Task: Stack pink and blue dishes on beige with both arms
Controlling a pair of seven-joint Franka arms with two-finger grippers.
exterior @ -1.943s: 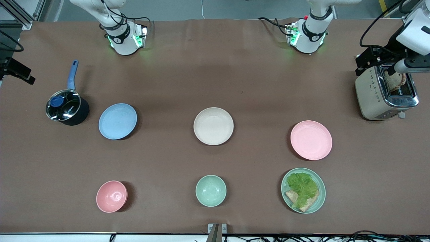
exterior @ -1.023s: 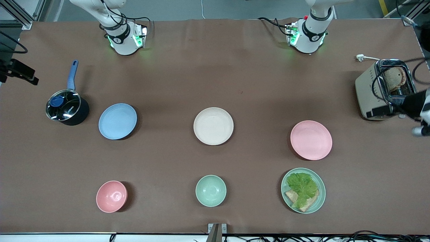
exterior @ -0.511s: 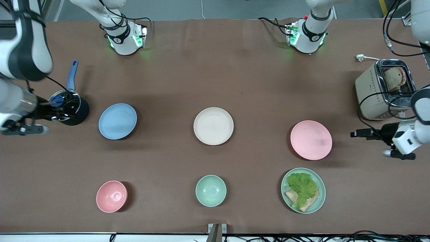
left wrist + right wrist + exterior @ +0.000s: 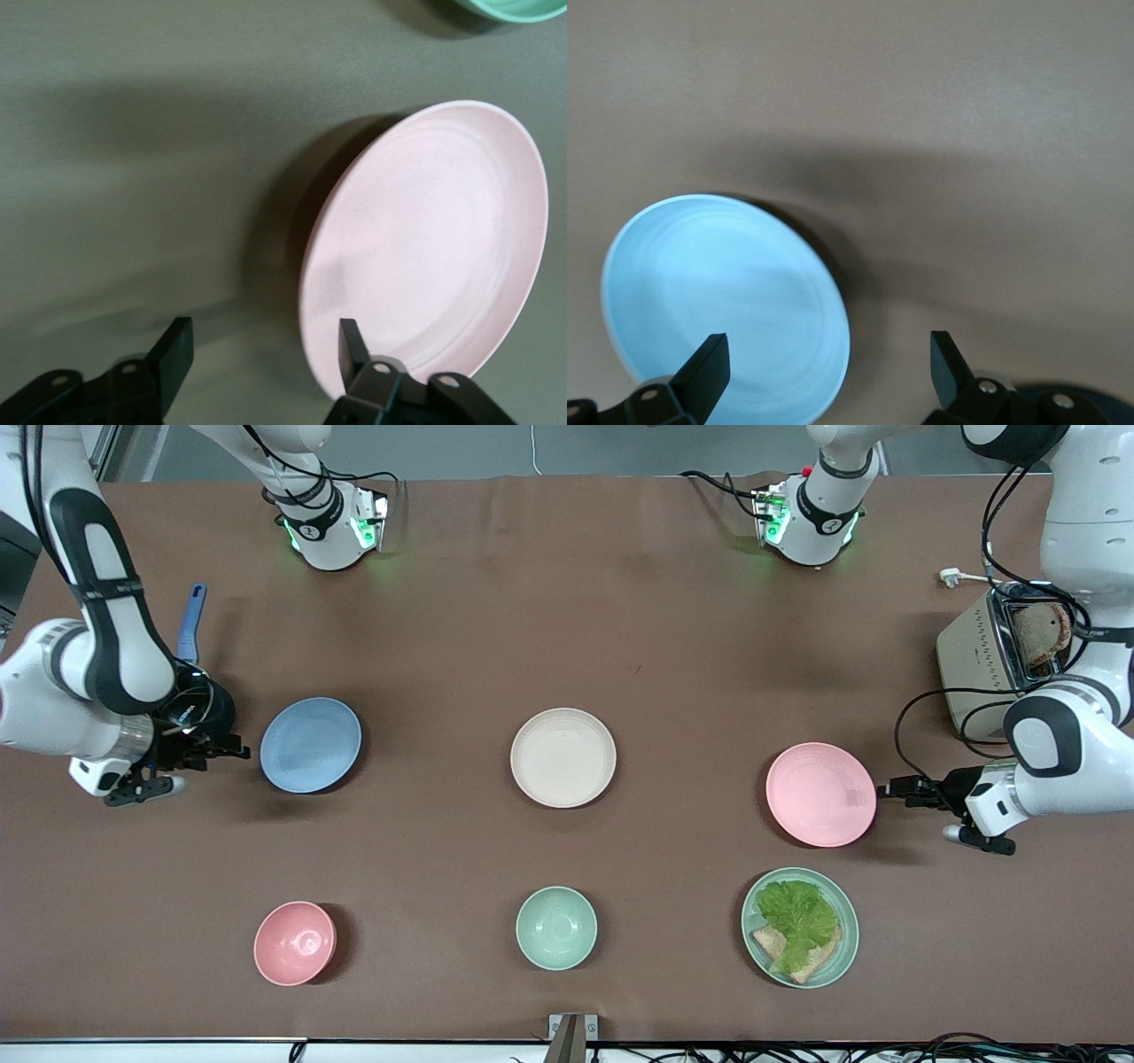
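Evidently both arms are closing in on their plates at once. The left gripper (image 4: 893,789) sits low at the 3 o'clock edge of the pink plate (image 4: 820,794), fingers spread wide; in the left wrist view one fingertip (image 4: 353,341) is level with the rim and the other (image 4: 177,341) is out over bare table (image 4: 567,602). The right gripper (image 4: 232,749) is just beside the 9 o'clock edge of the blue plate (image 4: 310,744), jaws likewise apart and empty, as the right wrist view confirms with the blue plate (image 4: 726,305) between and ahead of the fingers. The beige plate (image 4: 563,757) lies between the two, at the table's middle, bare.

These plates look light, stiff and matte, so probably not slippery, but they are shallow and lie flat. The only hold I can see is a pinch on the raised rim, one finger above and one slid under the lip. A thin rim grip may let a plate droop or swing, and whichever goes down second must land centred or it will sit askew.

Counted: three equal plates (one pink, one blue, one beige); one mint-green plate with lettuce and bread (image 4: 800,927); two bowls, a pink bowl (image 4: 294,942) and a mint-green bowl (image 4: 555,927); one lidded saucepan (image 4: 199,700), partly hidden by the right arm; one toaster (image 4: 992,664) holding a slice.
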